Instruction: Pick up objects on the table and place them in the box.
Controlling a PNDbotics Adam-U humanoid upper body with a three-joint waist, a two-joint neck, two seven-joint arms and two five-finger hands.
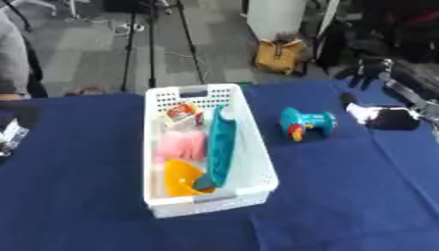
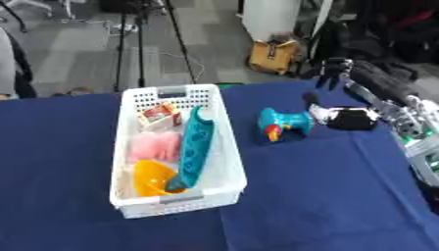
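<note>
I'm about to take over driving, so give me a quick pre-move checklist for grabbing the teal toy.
1. Teal toy lies free on the blue table, right of the basket: ok.
2. White basket has room on its right side: ok.
3. Right hand above the far edge, holding nothing: ok.
4. Right hand's finger pose: cannot tell.
5. Right hand's thumb close beside toy: ok.
6. Left hand partly in view: ok.

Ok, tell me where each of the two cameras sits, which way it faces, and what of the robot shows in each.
Left eye view: in the robot's head, looking down at the white box on the blue table; the right arm enters from the upper right, its right hand at the far edge; part of the left hand shows at the left edge.
Right eye view: same head, same downward look; more of the right arm shows.
Both share the box, the teal toy and the right hand's black and white thumb.
</note>
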